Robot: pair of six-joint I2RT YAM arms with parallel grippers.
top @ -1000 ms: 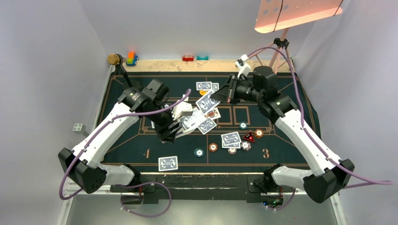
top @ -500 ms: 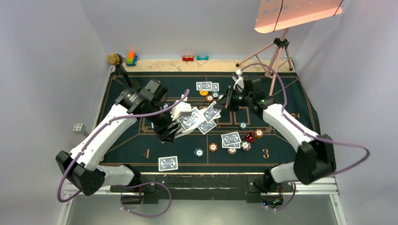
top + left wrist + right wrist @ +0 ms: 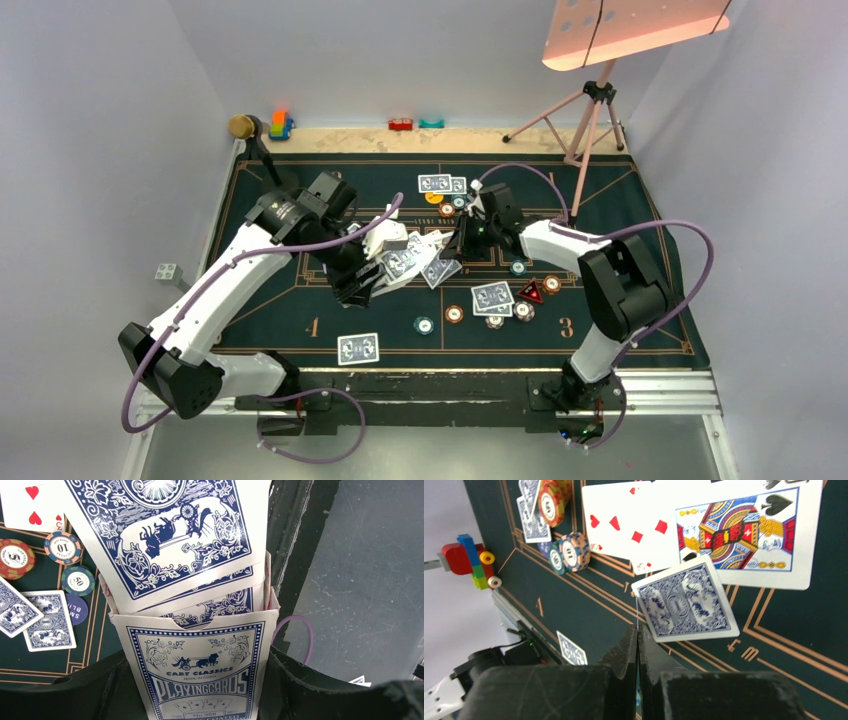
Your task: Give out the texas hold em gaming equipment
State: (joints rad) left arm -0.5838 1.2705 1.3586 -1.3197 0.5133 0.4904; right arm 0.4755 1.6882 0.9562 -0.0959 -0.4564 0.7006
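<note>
Cards [image 3: 165, 535] fan blue-back-up from the card box [image 3: 200, 665]. I have my left gripper [image 3: 372, 278] clamped on the box, long axis straight out, mouth aimed at my right gripper [image 3: 463, 238], which pinches a thin card [image 3: 637, 611] edge-on just beyond that mouth.

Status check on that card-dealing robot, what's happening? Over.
Left fingers shut on card box, cards fanning out the top. Right fingers shut, apparently pinching a blue-backed card. Chips and dealt cards nearby, nothing blocking.
</note>
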